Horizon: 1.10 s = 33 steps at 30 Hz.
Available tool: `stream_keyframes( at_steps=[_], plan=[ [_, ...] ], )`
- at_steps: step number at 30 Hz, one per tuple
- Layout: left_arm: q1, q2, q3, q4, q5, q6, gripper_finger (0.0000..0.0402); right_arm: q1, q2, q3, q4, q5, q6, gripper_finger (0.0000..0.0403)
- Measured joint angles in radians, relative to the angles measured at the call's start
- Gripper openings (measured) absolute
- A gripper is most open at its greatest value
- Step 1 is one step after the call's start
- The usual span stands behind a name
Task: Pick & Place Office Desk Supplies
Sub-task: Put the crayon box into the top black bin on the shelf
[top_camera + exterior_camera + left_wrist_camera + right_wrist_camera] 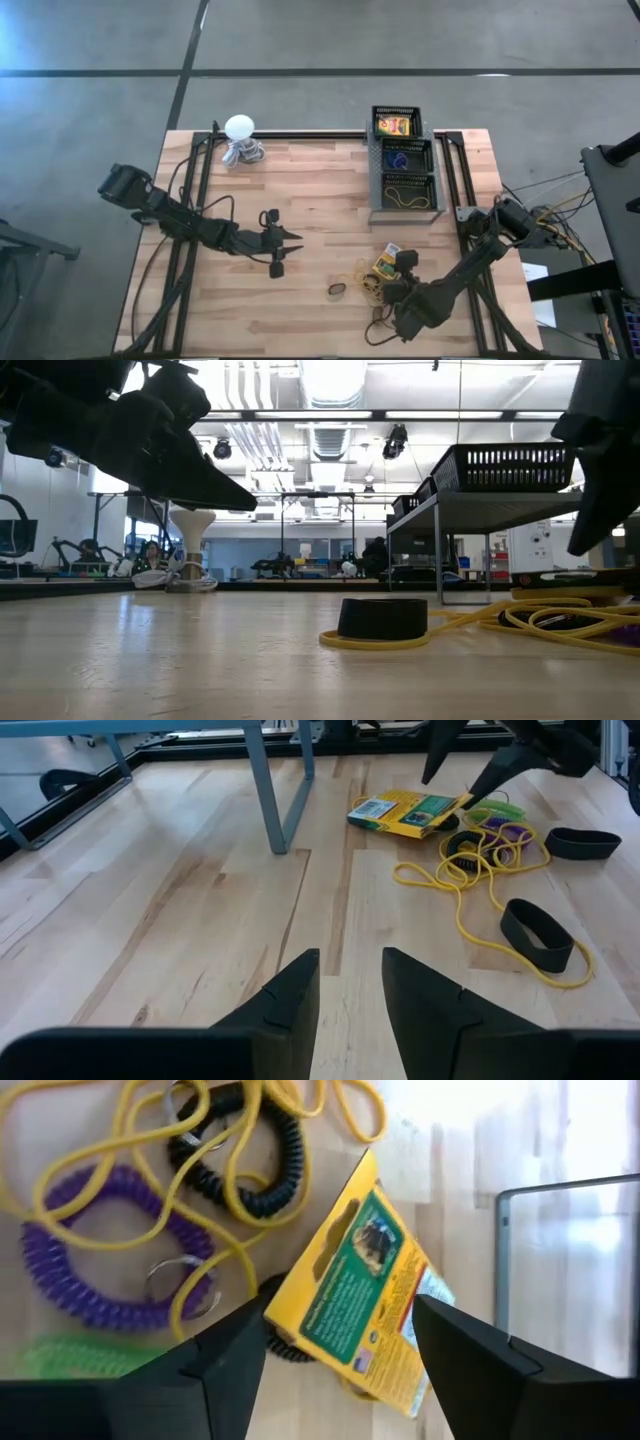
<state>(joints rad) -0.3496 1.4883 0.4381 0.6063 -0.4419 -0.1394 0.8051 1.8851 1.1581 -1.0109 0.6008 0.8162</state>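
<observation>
A small yellow-and-green box (360,1295) lies flat on the table near the front right, also seen in the high view (385,262). Beside it are tangled yellow rubber bands (450,885), a purple coil ring (90,1250), a green one (60,1355) and a black one (260,1160). My right gripper (340,1305) hangs open just above the box, slanting down, one finger over each long side, apart from it. My left gripper (350,960) stands open over bare wood left of centre (288,252), holding nothing.
Two black bands (535,932) (583,842) lie near the pile. A black three-compartment tray (405,165) on a raised grey stand (265,790) is at the far right. A white ball-topped object (240,140) stands at the far edge. Bare wood lies between the arms.
</observation>
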Motion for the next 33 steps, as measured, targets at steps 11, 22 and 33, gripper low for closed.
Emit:
stream_keyframes(
  at_steps=[11,22,33],
  plan=[
    [0.000,0.000,0.000,-0.003,0.000,0.000,0.0115,0.001,0.084,-0.001,0.014,0.042,0.082,0.0220],
    [0.000,0.000,0.000,-0.004,-0.004,0.000,0.0115,0.000,0.101,0.012,-0.016,0.054,0.149,0.0114],
    [0.000,0.000,0.000,-0.004,-0.004,0.000,0.0115,-0.001,-0.035,0.050,-0.022,0.105,0.153,0.0017]
  ],
)
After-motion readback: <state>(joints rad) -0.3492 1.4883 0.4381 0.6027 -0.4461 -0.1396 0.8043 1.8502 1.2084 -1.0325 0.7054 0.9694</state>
